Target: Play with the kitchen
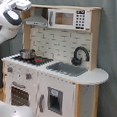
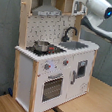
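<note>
The tall white and wood toy kitchen (image 1: 53, 69) could tip if the robot's hand (image 1: 23, 4), grip unclear, bumps its grey hood (image 1: 38, 19).

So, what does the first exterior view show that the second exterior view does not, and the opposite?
Only the first exterior view shows the microwave front with its keypad.

Only the second exterior view shows the wooden floor and the kitchen's white side panel.

Both exterior views share the kitchen, its pot, black faucet, sink and oven door.
</note>
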Motion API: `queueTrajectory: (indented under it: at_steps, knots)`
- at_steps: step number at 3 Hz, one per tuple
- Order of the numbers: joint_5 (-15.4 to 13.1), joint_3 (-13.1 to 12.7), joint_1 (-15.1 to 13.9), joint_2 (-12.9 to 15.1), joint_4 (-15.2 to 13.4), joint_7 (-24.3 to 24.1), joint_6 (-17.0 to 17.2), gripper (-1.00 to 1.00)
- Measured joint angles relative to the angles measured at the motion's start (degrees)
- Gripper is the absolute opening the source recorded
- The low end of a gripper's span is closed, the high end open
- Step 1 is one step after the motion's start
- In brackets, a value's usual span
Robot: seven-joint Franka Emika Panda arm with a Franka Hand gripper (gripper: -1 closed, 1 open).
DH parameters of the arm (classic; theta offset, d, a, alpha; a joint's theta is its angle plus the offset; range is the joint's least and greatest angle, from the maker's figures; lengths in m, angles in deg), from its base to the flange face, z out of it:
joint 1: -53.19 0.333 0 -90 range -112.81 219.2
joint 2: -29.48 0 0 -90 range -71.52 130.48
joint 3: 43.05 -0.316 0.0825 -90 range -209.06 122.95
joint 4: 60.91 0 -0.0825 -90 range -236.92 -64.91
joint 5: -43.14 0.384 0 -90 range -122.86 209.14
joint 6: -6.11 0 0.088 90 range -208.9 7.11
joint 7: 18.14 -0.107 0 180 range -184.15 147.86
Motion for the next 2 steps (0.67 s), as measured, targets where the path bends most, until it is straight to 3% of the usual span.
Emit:
queueTrajectory:
  at_steps: [2]
  knots:
    - [0.13,0.47,-6.77,-8.09,0.05,-17.01,0.87,1.00]
